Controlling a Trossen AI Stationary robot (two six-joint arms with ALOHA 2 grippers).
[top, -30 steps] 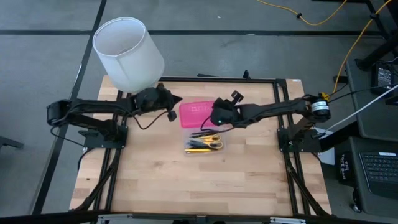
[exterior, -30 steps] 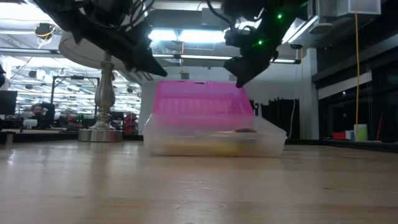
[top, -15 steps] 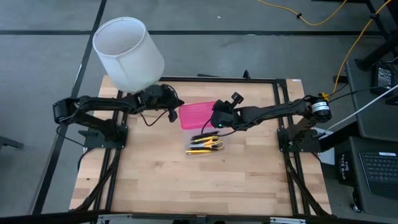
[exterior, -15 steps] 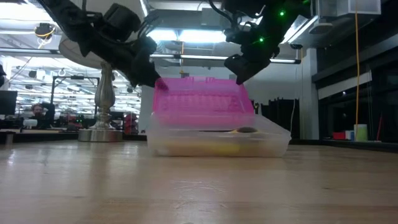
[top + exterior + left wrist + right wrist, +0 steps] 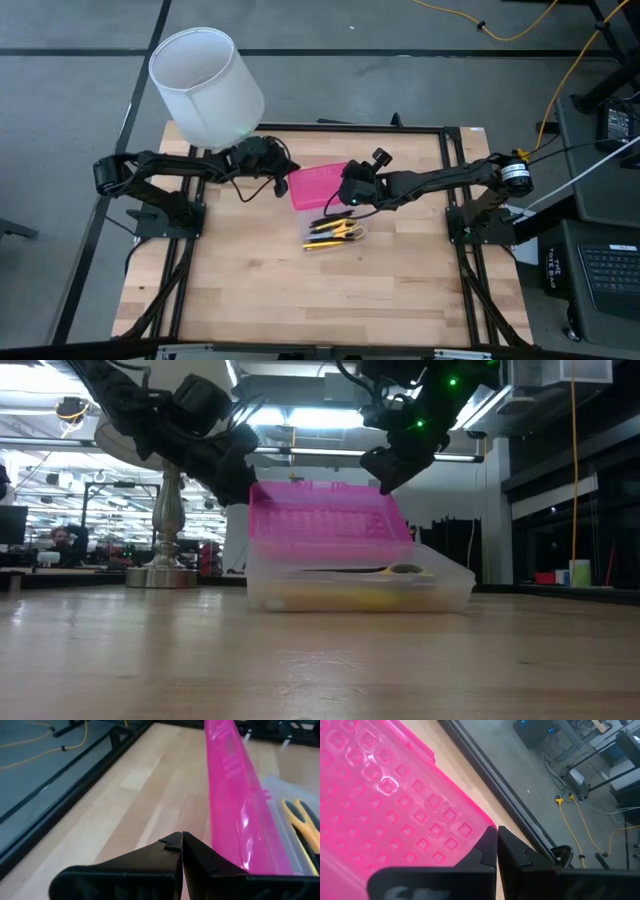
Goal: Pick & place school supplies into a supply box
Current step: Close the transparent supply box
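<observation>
The supply box stands open mid-table: its pink dotted lid (image 5: 318, 184) (image 5: 328, 525) is raised behind the clear base (image 5: 335, 232) (image 5: 358, 586). Yellow-handled scissors and pens (image 5: 330, 230) lie in the base; the scissors (image 5: 301, 820) also show in the left wrist view. My left gripper (image 5: 279, 181) (image 5: 181, 839) is shut at the lid's left end. My right gripper (image 5: 349, 190) (image 5: 497, 836) is shut at the lid's upper right corner (image 5: 393, 495). My left gripper meets the lid's left end (image 5: 227, 855) with the outer side of one shut finger (image 5: 205, 862), slanting down from the table's left. The box stays on the table. My right gripper has its shut fingertips (image 5: 487, 842) against the lid's top right corner (image 5: 477, 822), slanting down from the right; whether it truly touches I cannot tell.
A lamp with a white shade (image 5: 206, 85) and a metal foot (image 5: 166, 572) stands at the table's far left corner, close behind the left arm. Black frame rails (image 5: 447, 170) border the table. Bare wood (image 5: 320, 300) lies toward the near edge.
My left gripper has moved right up against the lid's left end. The whole box has slid a little toward the table's right and turned slightly, lid still raised. My right gripper has stayed at the lid's upper right corner.
</observation>
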